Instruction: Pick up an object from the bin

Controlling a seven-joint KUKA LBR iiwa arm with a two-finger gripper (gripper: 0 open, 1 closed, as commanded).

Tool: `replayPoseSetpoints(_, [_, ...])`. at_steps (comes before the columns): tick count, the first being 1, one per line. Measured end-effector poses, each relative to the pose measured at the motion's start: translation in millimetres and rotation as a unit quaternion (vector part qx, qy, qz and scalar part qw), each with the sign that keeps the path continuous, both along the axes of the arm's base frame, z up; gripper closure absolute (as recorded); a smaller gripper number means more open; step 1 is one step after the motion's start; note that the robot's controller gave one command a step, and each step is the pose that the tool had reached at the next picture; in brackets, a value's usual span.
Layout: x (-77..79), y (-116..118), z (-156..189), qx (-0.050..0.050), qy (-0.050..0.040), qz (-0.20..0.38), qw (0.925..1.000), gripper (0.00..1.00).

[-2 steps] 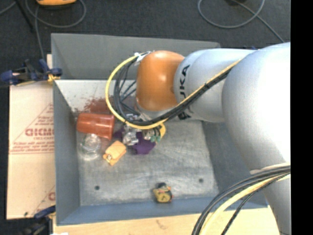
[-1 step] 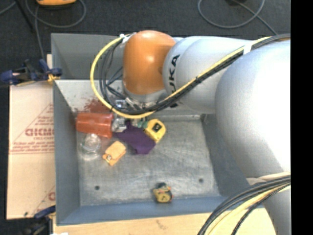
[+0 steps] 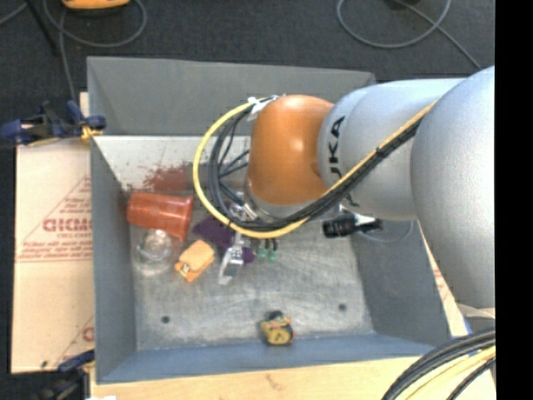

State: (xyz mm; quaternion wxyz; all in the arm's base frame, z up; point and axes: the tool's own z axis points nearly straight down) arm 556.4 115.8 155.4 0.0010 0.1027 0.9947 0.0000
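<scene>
The claw is hovering low, and I cannot tell whether it is open or closed. A purple thing is lying close beside it, an orange block just past it. Centring squarely over one before closing seems wisest.

Robotics lab, KUKA arm over grey metal bin, cables on dark floor

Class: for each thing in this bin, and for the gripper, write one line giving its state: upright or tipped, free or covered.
Red cup: tipped on its side, free.
Clear cup: free, right beside the red cup; upright or not is unclear.
Orange block: lying free.
Purple thing: partly covered by the arm.
Yellow-and-black thing: lying free, apart from the rest.
Gripper: down in the bin, beside the orange block.
</scene>
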Motion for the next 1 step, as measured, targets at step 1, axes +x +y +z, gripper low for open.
replayPoseSetpoints(1, [0.0,0.4,0.1,0.000,-0.0001,0.000,1.0000,0.00])
